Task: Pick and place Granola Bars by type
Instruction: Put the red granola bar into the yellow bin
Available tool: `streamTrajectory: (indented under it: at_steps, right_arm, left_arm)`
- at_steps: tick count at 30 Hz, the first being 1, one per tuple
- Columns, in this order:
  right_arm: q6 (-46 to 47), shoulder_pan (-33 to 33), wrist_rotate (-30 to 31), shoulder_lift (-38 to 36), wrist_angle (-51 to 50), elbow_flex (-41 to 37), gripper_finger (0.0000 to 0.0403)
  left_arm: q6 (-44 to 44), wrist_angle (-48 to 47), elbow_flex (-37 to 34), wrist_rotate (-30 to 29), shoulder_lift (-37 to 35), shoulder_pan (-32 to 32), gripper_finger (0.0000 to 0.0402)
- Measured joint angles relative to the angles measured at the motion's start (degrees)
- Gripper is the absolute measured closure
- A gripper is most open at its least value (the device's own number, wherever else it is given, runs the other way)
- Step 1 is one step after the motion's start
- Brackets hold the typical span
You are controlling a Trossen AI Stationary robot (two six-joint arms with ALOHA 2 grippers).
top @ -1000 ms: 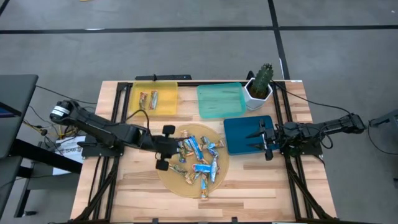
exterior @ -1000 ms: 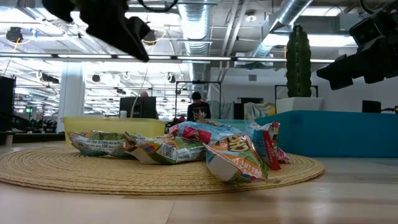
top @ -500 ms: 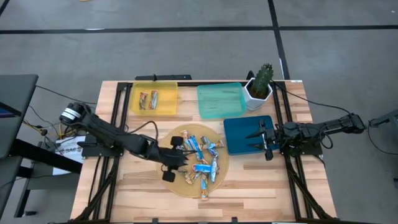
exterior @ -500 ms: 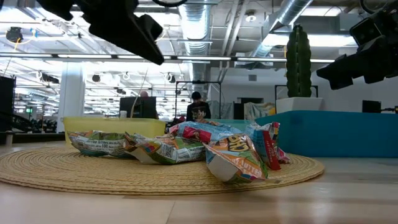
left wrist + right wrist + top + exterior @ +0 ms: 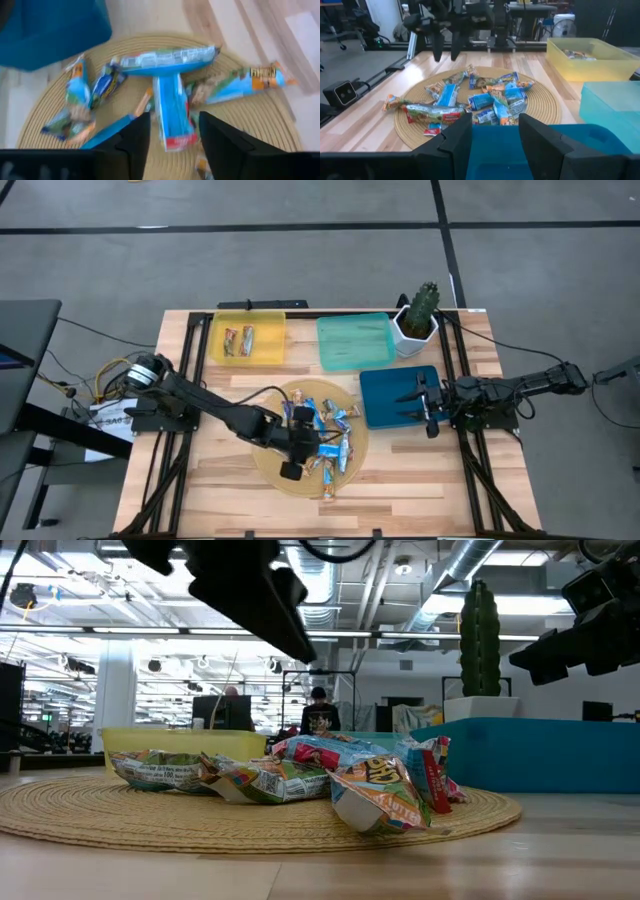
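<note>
Several granola bars (image 5: 325, 442) in blue-and-white and orange-tan wrappers lie heaped on a round woven mat (image 5: 270, 470); the low view shows the heap (image 5: 330, 775) resting on the mat. Two more bars (image 5: 238, 340) lie in the yellow tray. My left gripper (image 5: 298, 443) hovers open above the heap; in its wrist view the gripper (image 5: 175, 120) has a blue-and-white bar (image 5: 171, 112) showing between its fingers, well below them. My right gripper (image 5: 424, 405) waits open over the blue tray (image 5: 395, 395).
A yellow tray (image 5: 270, 330), a light teal tray (image 5: 355, 340) and the blue tray stand along the far and right side of the table. A potted cactus (image 5: 420, 312) stands at the far right corner. Bare wood lies near the table's near edge.
My left gripper has travelled from the mat's left edge toward the table's right and near side, ending over the heap of bars, and in the low view it has come somewhat lower. The bars and my right arm have stayed put.
</note>
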Motion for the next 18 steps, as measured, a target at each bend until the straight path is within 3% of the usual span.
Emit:
streamTrajectory:
  at_steps: [6,18]
  right_arm:
    - [0.00,-0.02,0.00,0.02,0.29,-0.02,0.0249]
    - [0.00,0.00,0.00,0.02,0.28,-0.02,0.0249]
  left_arm:
    - [3.12,-0.62,2.54,1.03,4.28,0.12,0.0202]
    - [3.76,0.68,2.76,3.64,9.51,1.19,0.0200]
